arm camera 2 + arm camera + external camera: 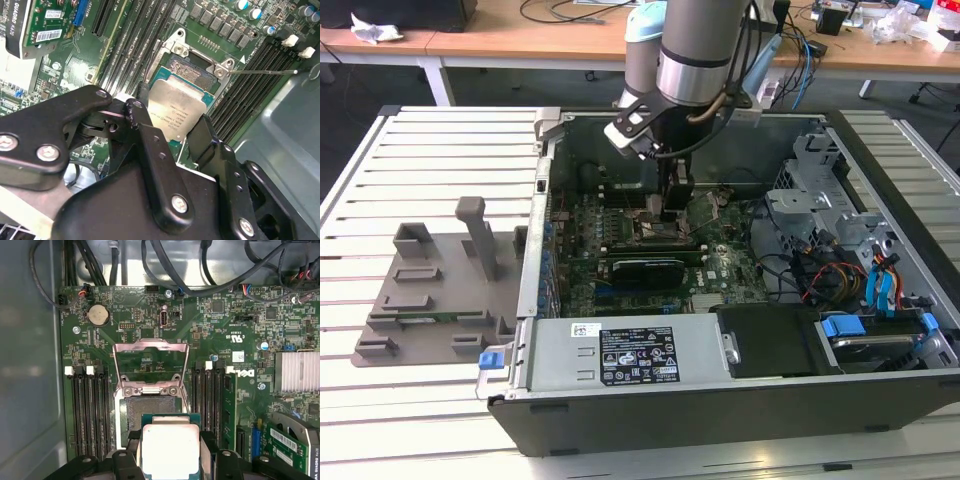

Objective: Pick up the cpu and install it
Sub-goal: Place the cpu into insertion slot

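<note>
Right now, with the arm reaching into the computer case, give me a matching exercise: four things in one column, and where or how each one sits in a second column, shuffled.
Things:
1. cpu chip
2. socket lid
3. grey holder tray
4. coin battery

States:
A. lying on the slatted table beside the computer case
B. swung up open
C. held in the gripper
D. flat on the green board

Pairs: 1-C, 2-B, 3-A, 4-D.
</note>
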`<move>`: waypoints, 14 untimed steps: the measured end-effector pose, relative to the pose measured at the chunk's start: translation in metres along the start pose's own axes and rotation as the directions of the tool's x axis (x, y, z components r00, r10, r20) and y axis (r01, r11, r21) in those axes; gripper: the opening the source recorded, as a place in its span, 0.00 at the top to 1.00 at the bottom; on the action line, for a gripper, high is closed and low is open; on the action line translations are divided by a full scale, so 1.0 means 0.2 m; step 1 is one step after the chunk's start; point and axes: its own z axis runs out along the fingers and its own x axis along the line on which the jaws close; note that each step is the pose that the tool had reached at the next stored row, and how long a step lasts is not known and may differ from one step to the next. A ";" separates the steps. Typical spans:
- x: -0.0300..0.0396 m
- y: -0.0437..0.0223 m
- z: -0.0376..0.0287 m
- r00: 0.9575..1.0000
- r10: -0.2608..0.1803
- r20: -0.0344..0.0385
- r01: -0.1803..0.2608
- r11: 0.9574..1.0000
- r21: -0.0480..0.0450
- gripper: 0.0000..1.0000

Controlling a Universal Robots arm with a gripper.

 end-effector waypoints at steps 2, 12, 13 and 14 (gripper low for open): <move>0.000 0.000 0.005 1.000 0.000 0.000 0.000 1.000 0.000 0.45; 0.002 0.002 0.036 1.000 0.000 0.000 0.000 1.000 0.000 0.45; 0.002 0.002 0.040 1.000 -0.002 0.000 0.002 1.000 0.000 0.45; 0.002 0.002 0.044 1.000 -0.002 0.000 0.002 1.000 0.000 0.45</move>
